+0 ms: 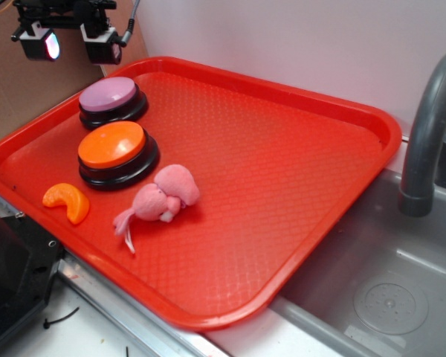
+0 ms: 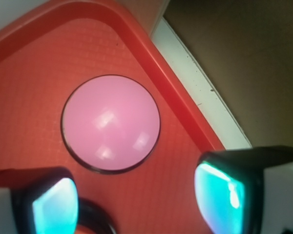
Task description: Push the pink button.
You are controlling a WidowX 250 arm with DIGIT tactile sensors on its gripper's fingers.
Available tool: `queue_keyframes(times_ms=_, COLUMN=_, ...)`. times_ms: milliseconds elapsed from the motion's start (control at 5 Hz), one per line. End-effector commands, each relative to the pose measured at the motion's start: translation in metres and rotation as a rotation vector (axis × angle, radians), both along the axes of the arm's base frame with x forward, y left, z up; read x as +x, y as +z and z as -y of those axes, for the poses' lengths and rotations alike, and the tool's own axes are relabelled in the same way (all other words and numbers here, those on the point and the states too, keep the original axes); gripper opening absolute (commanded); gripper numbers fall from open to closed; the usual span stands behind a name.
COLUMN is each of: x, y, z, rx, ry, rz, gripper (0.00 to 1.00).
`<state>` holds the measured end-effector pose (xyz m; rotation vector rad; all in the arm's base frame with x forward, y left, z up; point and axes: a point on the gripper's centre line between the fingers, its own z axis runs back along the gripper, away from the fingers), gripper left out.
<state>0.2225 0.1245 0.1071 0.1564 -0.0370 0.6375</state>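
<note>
Fingers spread and empty, the black gripper (image 1: 73,42) hung above the red plastic tray's (image 1: 282,186) far-left corner — the round, glossy pink button (image 1: 110,95) sat below it, untouched. Descent and press remained, by my judgement.

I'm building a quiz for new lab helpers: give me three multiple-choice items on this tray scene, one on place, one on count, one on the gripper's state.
1. Where is the pink button relative to the orange button?
A. Nearer the tray's far corner
B. Nearer the sink
C. On top of it

2. How many buttons are on the tray?
A. One
B. Two
C. Three

3. The gripper is:
A. Shut on the plush toy
B. Pressing the pink button
C. Open, above the pink button

Answers: 1 A, it sits behind the orange one; 2 B, pink and orange only; 3 C, fingers spread, clear of it.
</note>
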Motion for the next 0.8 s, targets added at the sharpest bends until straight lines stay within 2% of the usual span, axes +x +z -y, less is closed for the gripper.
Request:
queue_keyframes(times_ms=0, x=0.003, y=0.032, z=0.005, rx=0.017, ry=-0.015, rz=0.085, gripper=1.00)
queue_keyframes(times_ms=600, x=-0.002, y=0.045, z=0.025, rx=-0.011, ry=-0.071, rz=0.132, gripper=1.00)
